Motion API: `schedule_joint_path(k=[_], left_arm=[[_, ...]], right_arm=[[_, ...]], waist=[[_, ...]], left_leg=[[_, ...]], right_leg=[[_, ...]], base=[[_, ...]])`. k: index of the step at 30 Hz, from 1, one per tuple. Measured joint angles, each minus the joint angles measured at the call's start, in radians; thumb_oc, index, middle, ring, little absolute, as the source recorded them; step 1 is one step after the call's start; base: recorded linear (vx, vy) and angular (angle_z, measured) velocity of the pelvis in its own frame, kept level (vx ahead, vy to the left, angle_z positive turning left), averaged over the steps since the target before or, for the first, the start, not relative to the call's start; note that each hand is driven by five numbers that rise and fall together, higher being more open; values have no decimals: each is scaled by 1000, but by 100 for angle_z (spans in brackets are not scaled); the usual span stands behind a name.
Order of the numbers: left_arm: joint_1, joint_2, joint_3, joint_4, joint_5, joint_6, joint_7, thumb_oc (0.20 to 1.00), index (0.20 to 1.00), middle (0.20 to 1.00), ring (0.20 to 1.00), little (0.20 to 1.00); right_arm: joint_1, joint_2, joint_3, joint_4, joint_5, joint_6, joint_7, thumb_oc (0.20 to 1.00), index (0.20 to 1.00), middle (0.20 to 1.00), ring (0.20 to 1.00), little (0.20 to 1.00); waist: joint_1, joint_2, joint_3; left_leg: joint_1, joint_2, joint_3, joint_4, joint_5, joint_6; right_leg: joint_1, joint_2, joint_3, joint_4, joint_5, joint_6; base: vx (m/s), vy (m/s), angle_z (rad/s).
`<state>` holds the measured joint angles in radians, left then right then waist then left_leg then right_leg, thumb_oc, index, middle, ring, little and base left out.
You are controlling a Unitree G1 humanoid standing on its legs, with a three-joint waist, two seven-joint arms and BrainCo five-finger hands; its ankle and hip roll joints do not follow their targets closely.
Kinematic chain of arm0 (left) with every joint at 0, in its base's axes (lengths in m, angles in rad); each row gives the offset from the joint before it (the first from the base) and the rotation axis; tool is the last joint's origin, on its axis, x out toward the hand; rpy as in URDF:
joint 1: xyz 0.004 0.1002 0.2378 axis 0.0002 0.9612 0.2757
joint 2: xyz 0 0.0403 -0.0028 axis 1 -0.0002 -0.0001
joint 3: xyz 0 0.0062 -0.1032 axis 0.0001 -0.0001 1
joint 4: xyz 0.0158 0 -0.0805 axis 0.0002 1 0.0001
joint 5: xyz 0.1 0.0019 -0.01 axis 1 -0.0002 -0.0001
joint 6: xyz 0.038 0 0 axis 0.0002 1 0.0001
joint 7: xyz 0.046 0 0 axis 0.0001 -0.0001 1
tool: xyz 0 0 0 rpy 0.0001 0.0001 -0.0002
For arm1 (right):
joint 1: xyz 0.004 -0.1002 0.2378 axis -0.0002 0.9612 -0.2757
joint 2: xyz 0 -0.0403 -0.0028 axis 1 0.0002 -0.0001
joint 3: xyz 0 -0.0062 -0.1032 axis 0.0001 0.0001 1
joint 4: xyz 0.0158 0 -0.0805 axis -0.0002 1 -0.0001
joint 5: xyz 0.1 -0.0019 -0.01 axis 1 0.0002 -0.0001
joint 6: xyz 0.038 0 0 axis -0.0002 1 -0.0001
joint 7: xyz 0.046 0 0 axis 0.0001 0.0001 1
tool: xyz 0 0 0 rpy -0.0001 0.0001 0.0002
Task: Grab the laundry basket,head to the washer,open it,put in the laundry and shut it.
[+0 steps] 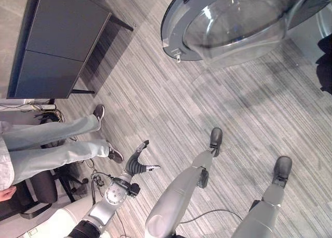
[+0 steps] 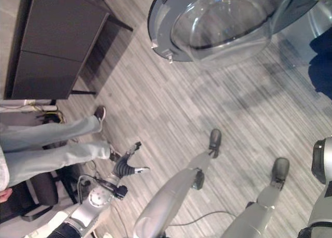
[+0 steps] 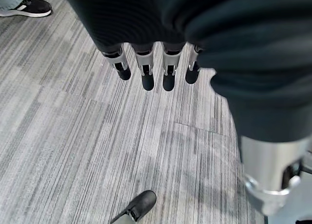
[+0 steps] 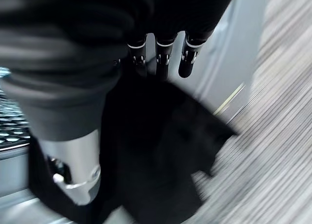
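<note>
- The laundry (image 4: 165, 151) is a dark, floppy piece of cloth hanging below the right hand (image 4: 165, 58), in front of a pale panel of the washer (image 4: 243, 48). It's badly blurred, so I can't make out what sort of garment it is.
- The right hand's fingers (image 4: 186, 63) point down, with their dark tips at the top edge of the cloth. Two tips blend into the dark fabric, and I honestly can't tell whether they're pinching it or just touching it. The thumb is in front of the cloth.
- In the head views a dark blue patch (image 1: 324, 61) is cut off by the right edge, next to the washer. It looks like the same cloth, but most of it is out of frame.
- The washer door (image 1: 233, 20) is swung open near the top of the head views: a grey ring with a clear bulging window and a small latch on its rim. The frame cuts off its top.
- The left hand (image 3: 146, 63) hangs over the striped grey carpet (image 1: 171, 93), fingers (image 3: 169, 75) straight and relaxed in a row, holding nothing and touching nothing.
- Off to the left a person (image 1: 57, 144) in light jeans and dark shoes stands beside a black chair (image 1: 36, 191), cut off by the edge.
- A dark cabinet (image 1: 57, 41) stands in the upper left, with cables bunched on the floor beside it.
</note>
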<state>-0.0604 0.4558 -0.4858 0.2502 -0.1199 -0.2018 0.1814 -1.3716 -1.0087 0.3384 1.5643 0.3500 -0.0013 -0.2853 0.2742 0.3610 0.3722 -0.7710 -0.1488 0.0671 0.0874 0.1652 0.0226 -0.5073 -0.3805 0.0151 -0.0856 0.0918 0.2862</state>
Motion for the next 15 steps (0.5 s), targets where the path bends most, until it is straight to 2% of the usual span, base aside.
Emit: schedule_joint_path(k=[2, 3, 7, 15], left_arm=[[-2, 0, 1, 3, -1, -2, 3, 1000, 1000, 1000, 1000, 1000], [-2, 0, 1, 3, -8, -8, 7, 1000, 1000, 1000, 1000, 1000], [-3, 0, 3, 5, -30, -9, 12, 1000, 1000, 1000, 1000, 1000], [-3, 0, 4, 5, -38, -11, 13, 1000, 1000, 1000, 1000, 1000]], right_arm=[[-12, 0, 17, -36, 24, -10, -3, 1000, 1000, 1000, 1000, 1000], [-13, 1, 17, -40, 31, -22, -4, 200, 200, 200, 200, 200], [-20, 2, -7, -46, 109, -26, -19, 200, 200, 200, 200, 200], [-22, 3, -7, -43, 152, -26, -19, 200, 200, 200, 200, 200]], waist=[[9, 1, -2], [14, 2, -3], [12, 3, -19], [-7, -12, -29]], left_leg=[[-5, -2, 1, 2, 2, 3], [-12, -2, 0, 7, 2, 3], [-57, -2, 1, 15, 7, 11], [-58, 0, 3, 16, 7, 12]], right_leg=[[-4, -2, 0, 0, 1, 2], [-8, -2, -1, 0, 1, 2], [-48, -2, -4, 0, 4, 4], [-51, -2, -3, 0, 8, 7]], base=[[11, 17, 3], [13, 13, 4], [-2, -5, -2], [-1, -7, -1]])
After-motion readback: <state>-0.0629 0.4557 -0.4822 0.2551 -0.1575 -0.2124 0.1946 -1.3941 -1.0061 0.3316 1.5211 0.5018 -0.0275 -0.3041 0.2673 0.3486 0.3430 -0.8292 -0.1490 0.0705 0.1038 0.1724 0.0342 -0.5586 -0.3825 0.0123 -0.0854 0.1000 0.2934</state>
